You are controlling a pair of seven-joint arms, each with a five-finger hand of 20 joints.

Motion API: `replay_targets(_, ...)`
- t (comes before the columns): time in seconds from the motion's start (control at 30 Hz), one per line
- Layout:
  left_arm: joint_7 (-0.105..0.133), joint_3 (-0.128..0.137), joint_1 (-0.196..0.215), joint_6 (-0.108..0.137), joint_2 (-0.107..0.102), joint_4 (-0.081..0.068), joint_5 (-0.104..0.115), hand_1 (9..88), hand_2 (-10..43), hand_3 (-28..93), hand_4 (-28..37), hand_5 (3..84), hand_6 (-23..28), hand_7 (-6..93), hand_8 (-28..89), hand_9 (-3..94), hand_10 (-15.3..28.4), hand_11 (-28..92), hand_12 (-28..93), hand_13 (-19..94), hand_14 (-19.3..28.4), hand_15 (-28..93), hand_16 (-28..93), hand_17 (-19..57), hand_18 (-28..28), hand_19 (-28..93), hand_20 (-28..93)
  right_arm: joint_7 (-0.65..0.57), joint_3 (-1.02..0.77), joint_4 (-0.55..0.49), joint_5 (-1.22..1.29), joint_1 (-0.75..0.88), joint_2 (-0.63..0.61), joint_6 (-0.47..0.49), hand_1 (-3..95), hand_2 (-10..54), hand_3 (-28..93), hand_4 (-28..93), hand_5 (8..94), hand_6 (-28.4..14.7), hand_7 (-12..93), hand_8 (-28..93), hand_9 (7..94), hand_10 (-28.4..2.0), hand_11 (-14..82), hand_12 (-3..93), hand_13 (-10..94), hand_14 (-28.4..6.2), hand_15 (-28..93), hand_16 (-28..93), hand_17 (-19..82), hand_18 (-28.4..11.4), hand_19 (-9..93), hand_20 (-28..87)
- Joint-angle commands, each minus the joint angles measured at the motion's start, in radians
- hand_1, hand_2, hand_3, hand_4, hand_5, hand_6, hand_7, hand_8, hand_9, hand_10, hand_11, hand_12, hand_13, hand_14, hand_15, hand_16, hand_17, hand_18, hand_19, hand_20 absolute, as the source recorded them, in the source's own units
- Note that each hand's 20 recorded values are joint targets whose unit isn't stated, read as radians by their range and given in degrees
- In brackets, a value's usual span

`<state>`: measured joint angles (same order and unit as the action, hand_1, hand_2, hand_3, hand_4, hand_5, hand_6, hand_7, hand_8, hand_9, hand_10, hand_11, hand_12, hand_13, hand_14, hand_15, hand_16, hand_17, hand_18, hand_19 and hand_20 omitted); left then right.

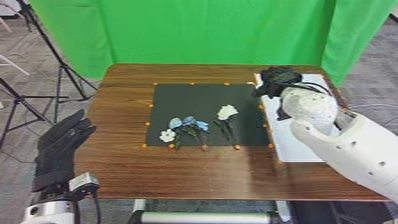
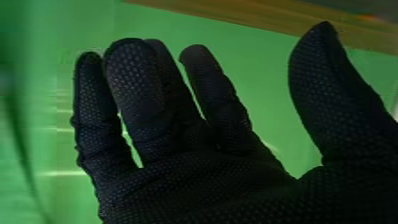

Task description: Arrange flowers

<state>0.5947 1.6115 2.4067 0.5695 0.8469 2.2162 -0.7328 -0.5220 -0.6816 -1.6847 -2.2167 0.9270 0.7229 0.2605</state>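
Note:
In the head view, my right hand (image 1: 279, 79) is over the far end of the white board at the table's right side. In the right wrist view my right hand (image 2: 195, 175) is open, its fingers extended and the thumb spread apart, with nothing held. My left hand (image 1: 60, 150) is open off the table's left edge, fingers pointing forward. On the dark mat (image 1: 191, 95) lie blue flowers (image 1: 188, 123), a small white flower (image 1: 167, 135) left of them, and a larger white flower (image 1: 227, 111) to their right. Their stems point toward the robot.
The white board (image 1: 298, 150) lies right of the mat, beneath my right arm. Small orange dots edge the mat. A green curtain (image 1: 222, 32) hangs behind the wooden table (image 1: 115, 175); black stands rise on the left.

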Motion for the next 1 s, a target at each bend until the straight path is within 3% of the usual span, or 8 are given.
replay_targets(0.03,0.000,-0.006,-0.005,-0.002,0.007,0.000,-0.009,27.0,4.5,83,-19.0,39.1,10.3,17.2,-11,33.1,19.1,38,6,23,25.8,64,-17,-10.3,20.6,57,4,-0.062,-0.056,0.092,0.004,-0.010,-0.064,0.037,22.7,-0.2,85,-23,47.1,-9.6,15,-9,49.0,-22.7,21.0,16.7,55,-15.2,78,15,19,-24.8,80,10)
replay_targets(0.2,-0.005,-0.005,-0.005,-0.008,0.018,0.001,-0.017,26.9,4.3,83,-19.0,39.2,10.4,17.1,-11,33.0,19.1,38,6,23,25.9,64,-17,-10.3,20.6,57,4,-0.059,-0.114,0.149,0.009,0.013,-0.031,0.077,23.0,-0.6,85,-23,46.4,-9.4,16,-10,48.2,-22.5,20.6,16.8,55,-14.3,79,15,20,-24.1,80,10)
replay_targets(0.33,0.016,-0.019,-0.004,0.002,0.003,-0.001,0.000,27.0,4.4,83,-19.0,39.2,10.4,17.1,-11,33.2,19.2,38,6,23,25.9,64,-17,-10.4,20.7,57,4,-0.040,-0.153,0.192,-0.014,0.027,0.010,0.092,23.3,-0.9,85,-24,46.0,-9.2,16,-10,48.0,-22.4,20.3,16.8,56,-13.8,80,15,20,-23.6,80,10)
replay_targets(0.4,0.005,-0.020,-0.015,-0.001,0.008,-0.003,-0.003,27.0,4.4,83,-19.0,39.2,10.4,17.0,-11,33.1,19.1,38,6,23,25.9,64,-17,-10.4,20.7,57,4,-0.044,-0.165,0.209,-0.010,0.029,0.031,0.104,23.4,-1.0,85,-24,45.9,-9.1,16,-10,48.0,-22.2,20.2,16.8,56,-13.5,81,15,21,-23.4,80,10)
replay_targets(0.5,0.009,-0.027,-0.019,0.001,0.000,-0.004,0.001,27.1,4.3,83,-19.0,39.1,10.4,17.0,-11,33.1,19.1,38,6,23,25.9,64,-17,-10.4,20.7,57,4,-0.038,-0.176,0.229,-0.022,0.034,0.051,0.114,23.5,-1.0,85,-24,45.9,-9.0,16,-10,48.0,-22.2,20.0,16.7,56,-13.5,81,15,21,-23.4,80,10)
replay_targets(0.77,0.009,-0.019,-0.014,-0.008,0.006,0.000,0.000,27.0,4.2,83,-18.9,39.2,10.4,16.8,-11,33.2,19.3,38,6,23,26.1,64,-17,-10.4,20.7,57,4,-0.036,-0.212,0.256,-0.042,0.058,0.077,0.142,23.8,-1.2,86,-25,45.8,-8.7,16,-10,48.0,-21.3,19.4,16.4,57,-13.3,82,15,20,-23.1,80,10)
replay_targets(0.83,-0.001,-0.015,-0.015,-0.014,0.014,0.000,-0.009,27.0,4.2,83,-18.9,39.2,10.5,16.8,-11,33.2,19.3,38,6,23,26.2,64,-17,-10.4,20.7,57,4,-0.040,-0.226,0.267,-0.049,0.063,0.085,0.160,23.9,-1.2,86,-25,45.8,-8.7,16,-10,48.0,-21.0,19.3,16.4,58,-13.2,82,15,20,-23.1,80,10)
replay_targets(1.0,0.003,-0.011,-0.013,-0.012,0.010,0.003,-0.006,27.0,4.1,83,-18.9,39.2,10.4,16.9,-11,33.2,19.3,38,6,23,26.1,64,-17,-10.5,20.7,57,4,-0.053,-0.237,0.290,-0.049,0.066,0.090,0.168,24.1,-1.4,86,-25,45.7,-8.6,16,-10,47.5,-21.2,18.0,16.0,58,-13.2,82,15,20,-23.0,80,10)
